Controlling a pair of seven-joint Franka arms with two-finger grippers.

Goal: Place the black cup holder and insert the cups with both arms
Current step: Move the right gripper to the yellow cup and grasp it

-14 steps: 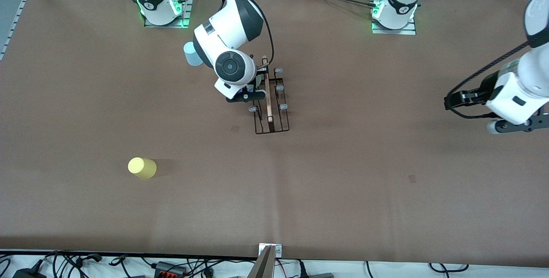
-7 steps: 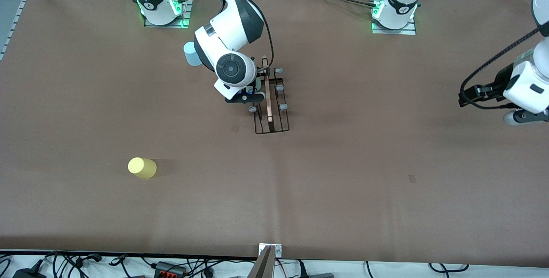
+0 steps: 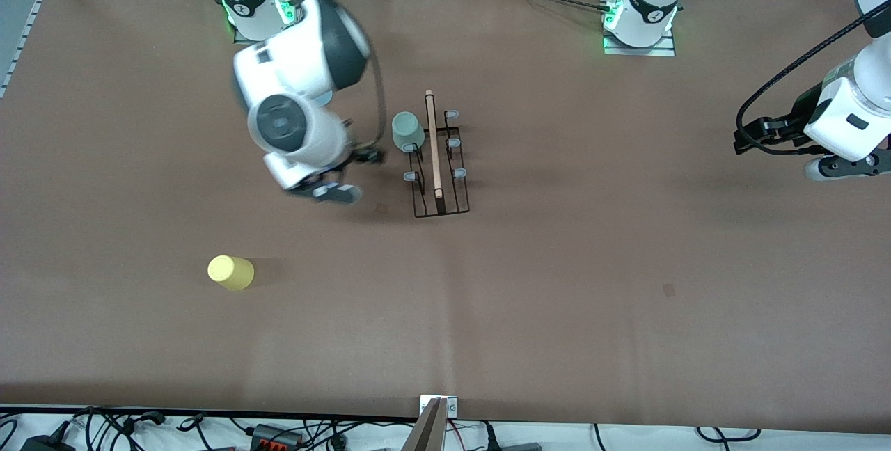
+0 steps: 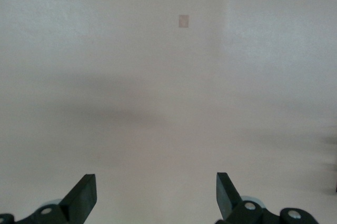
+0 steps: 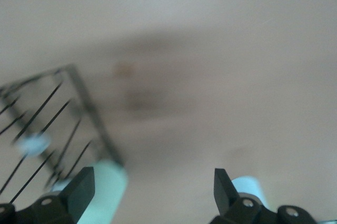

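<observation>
The black cup holder (image 3: 440, 179) stands mid-table, its wooden rod (image 3: 433, 141) along the top. The mint green cup (image 3: 406, 131) sits upside down on one of its pegs on the side toward the right arm's end. My right gripper (image 3: 351, 174) is open and empty, just beside the holder on that side. In the right wrist view the holder (image 5: 47, 124), the mint cup (image 5: 108, 192) and the light blue cup (image 5: 247, 184) show beside the open right gripper (image 5: 152, 190). The yellow cup (image 3: 230, 272) stands upside down nearer the front camera. My left gripper (image 3: 743, 139) is open and empty, waiting over bare table; it also shows in the left wrist view (image 4: 156, 195).
The brown table (image 3: 557, 284) has a small dark mark (image 3: 669, 289) toward the left arm's end. The light blue cup is almost wholly hidden under the right arm in the front view. Cables lie along the table's near edge (image 3: 278, 430).
My right gripper has let go of the mint green cup, left on its peg, and pulled away from the holder toward the right arm's end. The left arm shifted slightly.
</observation>
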